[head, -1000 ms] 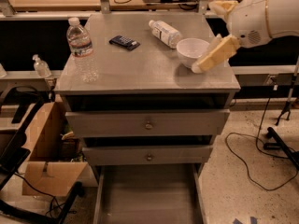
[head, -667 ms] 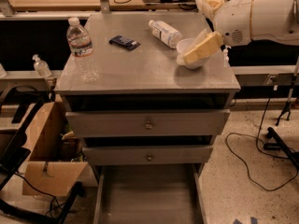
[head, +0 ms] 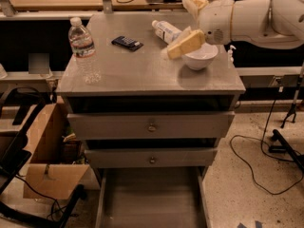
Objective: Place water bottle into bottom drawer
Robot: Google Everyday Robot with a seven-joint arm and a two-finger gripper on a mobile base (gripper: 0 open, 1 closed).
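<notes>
The water bottle, clear ribbed plastic with a white cap and a red-and-white label band, stands upright at the front left corner of the grey cabinet top. The bottom drawer is pulled open at the foot of the cabinet, with a plain grey floor and nothing in it. My gripper, with cream-coloured fingers, hovers above the cabinet top at the right, just left of a white bowl and far to the right of the water bottle. It holds nothing.
A bottle with a large white label lies on its side at the back of the top. A small black device lies near the middle. Two knobbed drawers are above the open one. A cardboard box stands left; cables lie on the floor at the right.
My arm and gripper have moved left across the cabinet top, from beyond the bowl's right side to its left side. The water bottle and the other objects have not moved.
</notes>
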